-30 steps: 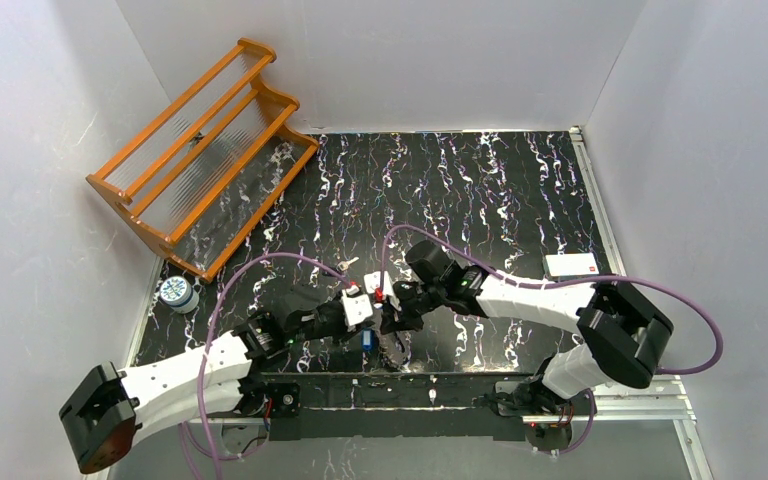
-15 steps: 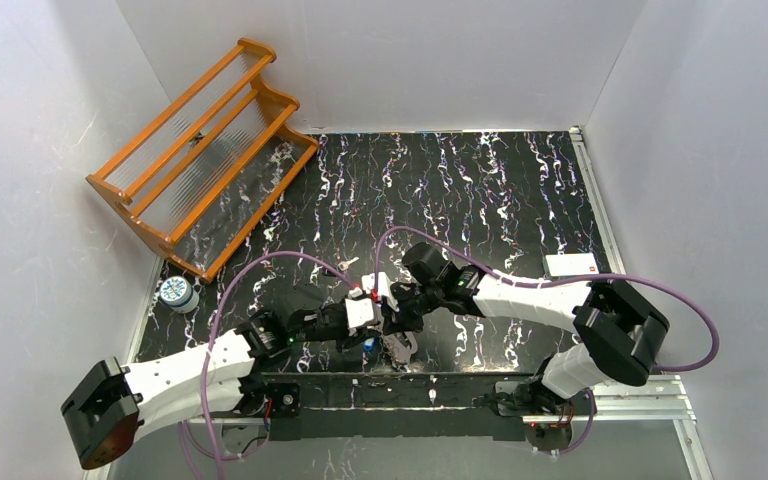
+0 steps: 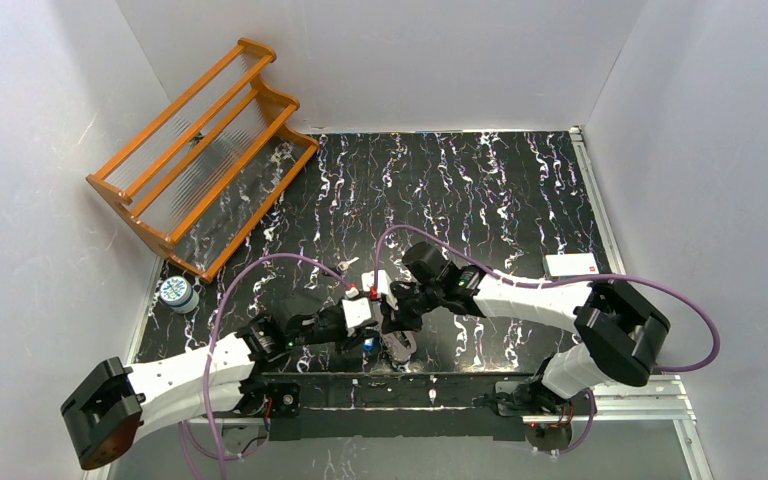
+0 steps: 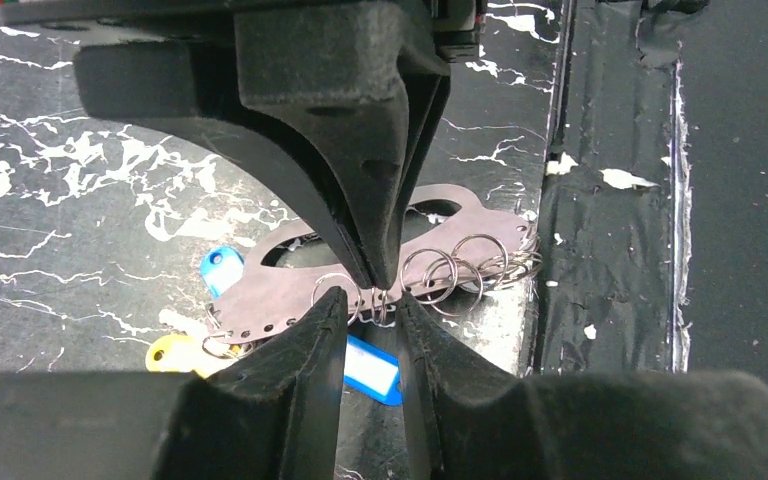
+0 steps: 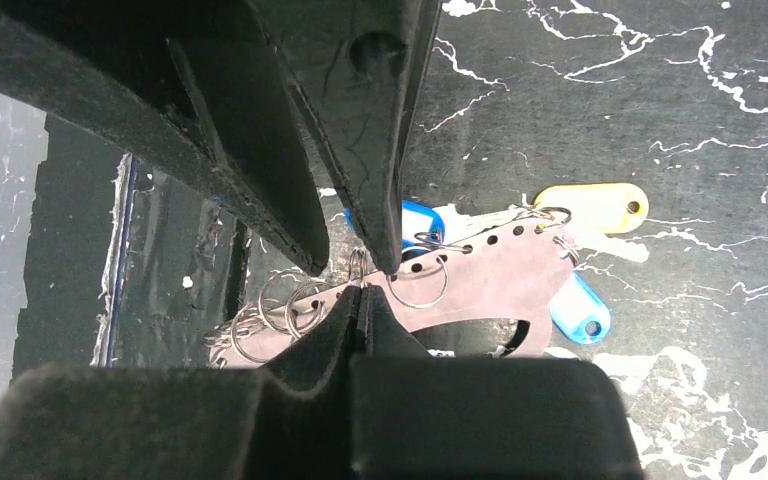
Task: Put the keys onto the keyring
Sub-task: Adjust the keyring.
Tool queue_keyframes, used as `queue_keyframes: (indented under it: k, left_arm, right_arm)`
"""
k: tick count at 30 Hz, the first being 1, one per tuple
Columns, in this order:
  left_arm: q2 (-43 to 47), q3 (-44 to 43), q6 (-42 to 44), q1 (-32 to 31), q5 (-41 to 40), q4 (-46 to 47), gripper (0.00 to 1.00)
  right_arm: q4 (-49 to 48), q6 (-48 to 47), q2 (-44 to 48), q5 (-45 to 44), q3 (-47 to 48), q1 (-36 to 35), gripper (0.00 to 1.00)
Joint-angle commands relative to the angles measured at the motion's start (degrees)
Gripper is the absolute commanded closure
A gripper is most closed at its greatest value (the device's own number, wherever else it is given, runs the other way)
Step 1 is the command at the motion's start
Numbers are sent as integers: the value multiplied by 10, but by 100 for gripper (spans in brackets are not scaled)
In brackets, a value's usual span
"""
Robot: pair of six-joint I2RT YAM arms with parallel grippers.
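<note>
- The keyring (image 4: 280, 290) is held up by the right claw near the table's (image 3: 480, 190) front edge, between both claws.
- Blue and yellow keys (image 4: 222, 268) are seen against it; attachment cannot be told.
- The left claw (image 4: 370, 310) is narrowly parted at a small ring (image 4: 430, 275); the right claw (image 5: 363, 300) is closed.
- Threading is judged unfinished.

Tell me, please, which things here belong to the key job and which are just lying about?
Job: flat grey metal keyring plate hung with wire rings; blue plastic-headed keys; yellow plastic-headed key.
Lying about: orange wooden rack; small round patterned tin; white rectangular card with red mark.
</note>
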State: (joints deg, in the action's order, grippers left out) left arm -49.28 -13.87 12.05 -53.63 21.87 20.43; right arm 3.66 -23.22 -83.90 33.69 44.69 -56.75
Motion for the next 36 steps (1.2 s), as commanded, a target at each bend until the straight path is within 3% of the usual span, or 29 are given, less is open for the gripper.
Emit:
queue_keyframes:
  k: [1,9,15,22,27,32,36]
  left_arm:
    - [23,15,-2,-3,-24,0,76]
    - [7,25,-4,-4,-34,18,77]
    - [2,23,-2,-5,-51,41,86]
    - [24,24,-7,-4,-58,39,81]
    - [35,26,-4,-4,-59,38,87]
    - [12,20,-1,-4,-49,36,100]
    - [6,16,-1,-4,-48,34,100]
  right_arm:
    - [-49,15,30,7,4,-3,99]
    - [-66,23,44,11,0,-3,99]
    - [-64,22,37,12,3,-3,99]
    - [-60,19,34,10,5,-3,99]
    - [-59,19,35,10,7,-2,99]
    - [-58,19,37,8,9,-3,99]
    - [-56,19,40,0,13,-3,99]
